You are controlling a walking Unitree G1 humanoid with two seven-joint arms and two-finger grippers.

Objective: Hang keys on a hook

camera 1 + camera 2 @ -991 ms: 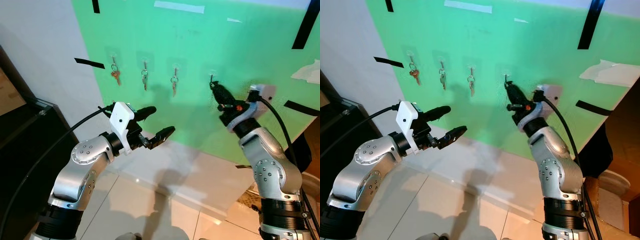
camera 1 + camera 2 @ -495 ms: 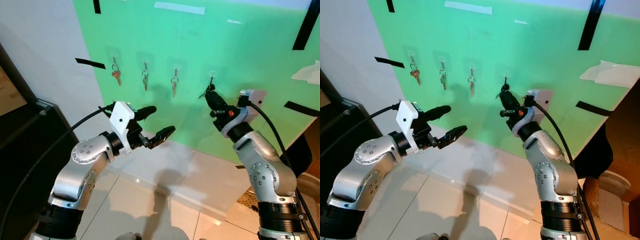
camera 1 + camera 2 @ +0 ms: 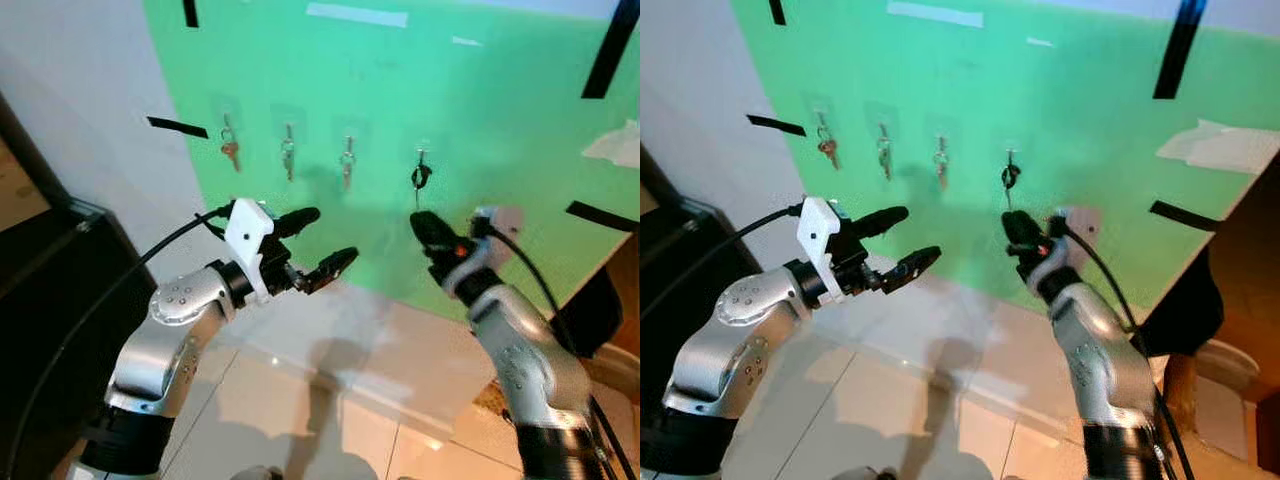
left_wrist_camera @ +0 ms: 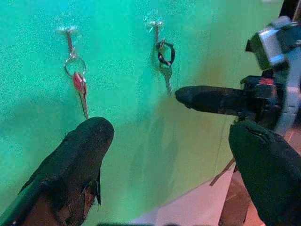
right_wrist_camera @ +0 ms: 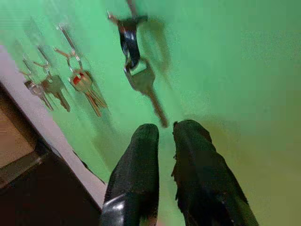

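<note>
Keys (image 3: 421, 175) now dangling from the fourth hook (image 3: 421, 153); right gripper (image 3: 422, 226) drawn back below, fingers slightly open and empty. Left gripper (image 3: 322, 243) spread wide, idle. Hanging looks done.

Green wall panel (image 3: 480, 110) seen upright, four hooks fixed in row across it. One key set hung from each hook: copper key (image 3: 230, 151) on leftmost, keys (image 3: 288, 157) on second, keys (image 3: 347, 163) on third, key on black ring (image 3: 419, 177) on rightmost hook (image 3: 421, 155). Black tape strips (image 3: 177, 127) stuck on panel edges.

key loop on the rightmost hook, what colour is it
Black loop, silver key below it; clearest in the right wrist view.
</note>
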